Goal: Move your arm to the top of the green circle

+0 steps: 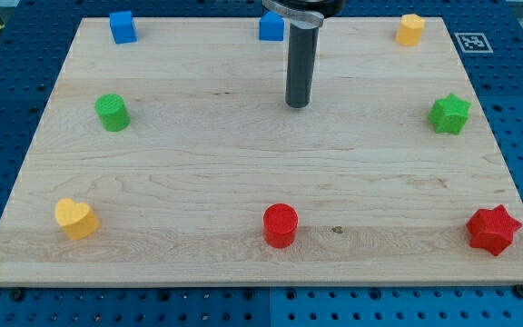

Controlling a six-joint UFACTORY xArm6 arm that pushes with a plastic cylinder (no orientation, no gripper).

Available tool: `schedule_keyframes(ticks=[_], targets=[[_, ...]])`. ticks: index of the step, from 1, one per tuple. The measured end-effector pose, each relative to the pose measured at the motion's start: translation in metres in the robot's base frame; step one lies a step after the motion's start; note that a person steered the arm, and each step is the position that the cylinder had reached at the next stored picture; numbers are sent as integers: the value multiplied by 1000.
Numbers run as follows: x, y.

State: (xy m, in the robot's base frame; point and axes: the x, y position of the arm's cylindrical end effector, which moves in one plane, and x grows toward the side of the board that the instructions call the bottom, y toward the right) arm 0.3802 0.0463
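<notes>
The green circle (112, 112) stands near the board's left edge, in the upper half of the view. My tip (298, 104) rests on the wooden board (198, 173) at the upper middle, far to the right of the green circle and about level with it. Nothing touches the tip.
Other blocks sit around the board's rim: a blue cube (122, 27) at top left, a blue block (271, 26) behind the rod, a yellow block (410, 29) at top right, a green star (449, 113), a red star (493, 229), a red cylinder (280, 224), a yellow heart (75, 218).
</notes>
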Motion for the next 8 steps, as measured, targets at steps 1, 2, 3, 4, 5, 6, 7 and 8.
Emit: schedule_keyframes(ticks=[1, 2, 3, 4, 5, 6, 7, 8], targets=[[8, 2], [20, 3], [31, 3], [35, 3], [35, 3], [23, -16], [-9, -61], [-35, -128]])
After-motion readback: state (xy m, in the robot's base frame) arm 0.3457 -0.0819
